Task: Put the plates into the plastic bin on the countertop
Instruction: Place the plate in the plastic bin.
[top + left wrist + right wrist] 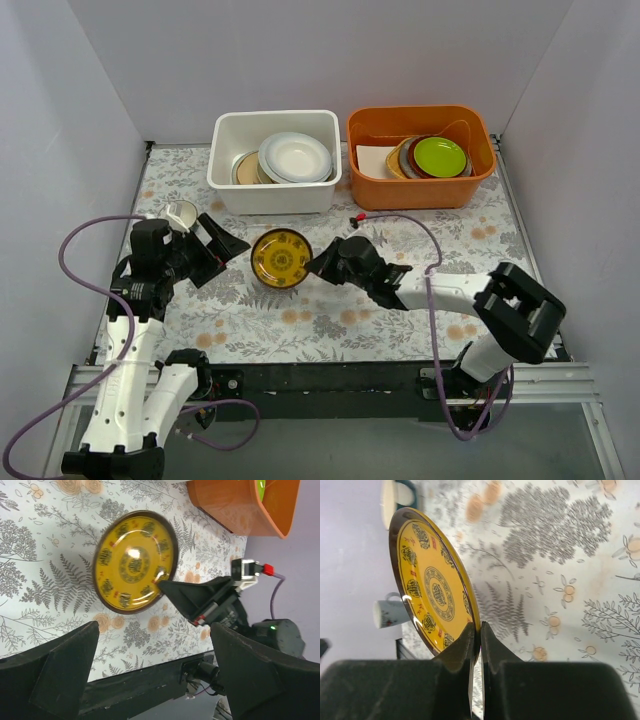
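My right gripper [318, 264] is shut on the right rim of the small dark-yellow patterned plate [281, 258], holding it over the fern-print countertop [400, 240]. In the right wrist view the fingers [468, 640] pinch the plate's edge [432, 595]. In the left wrist view the plate [134, 561] lies ahead of my open left gripper [155, 665]. My left gripper [228, 248] is open and empty just left of the plate. The white plastic bin [222, 165] at the back holds several plates, a white one [295, 156] on top.
An orange tub [420, 185] at the back right holds a stack with a lime-green plate [439, 155] on top. A white mug [182, 214] stands by the left arm's wrist; it shows in the right wrist view [390, 613] beside a cup [395, 495].
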### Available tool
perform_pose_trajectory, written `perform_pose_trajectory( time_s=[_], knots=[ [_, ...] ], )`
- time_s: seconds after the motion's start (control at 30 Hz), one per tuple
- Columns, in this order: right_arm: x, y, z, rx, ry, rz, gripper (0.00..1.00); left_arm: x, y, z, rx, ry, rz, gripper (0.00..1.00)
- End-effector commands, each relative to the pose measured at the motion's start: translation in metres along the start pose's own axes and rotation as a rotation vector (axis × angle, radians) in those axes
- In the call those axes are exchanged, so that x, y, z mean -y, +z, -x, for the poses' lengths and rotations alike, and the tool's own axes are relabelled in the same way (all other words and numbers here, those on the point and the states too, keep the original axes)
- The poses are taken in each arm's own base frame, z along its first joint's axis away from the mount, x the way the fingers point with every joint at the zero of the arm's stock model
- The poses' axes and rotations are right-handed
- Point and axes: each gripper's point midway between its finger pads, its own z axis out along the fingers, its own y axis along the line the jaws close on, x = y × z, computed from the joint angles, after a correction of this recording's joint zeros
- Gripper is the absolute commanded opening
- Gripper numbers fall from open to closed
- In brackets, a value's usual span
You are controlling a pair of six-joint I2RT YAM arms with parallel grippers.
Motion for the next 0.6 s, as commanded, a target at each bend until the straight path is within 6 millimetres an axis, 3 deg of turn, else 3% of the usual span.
perform_pose_trajectory(
  time_s=[0.0, 0.13, 0.33, 0.57],
  knots=[
    [-0.025, -0.03, 0.037, 0.126, -0.041, 0.054, 0.03, 0.004, -0.001, -0.01, -0.023, -0.021, -0.051, 0.92],
    [-0.032, -0.057, 0.052, 0.171, -0.033, 0.083, 0.03, 0.008, -0.006, -0.017, -0.008, -0.033, -0.108, 0.9],
    [-0.04, -0.081, 0.066, 0.208, -0.035, 0.114, 0.02, 0.016, -0.007, -0.029, -0.026, -0.049, -0.213, 0.86],
    [-0.063, -0.085, 0.066, 0.182, -0.039, 0.184, 0.02, 0.014, 0.003, -0.034, -0.071, -0.033, -0.236, 0.84]
  ],
)
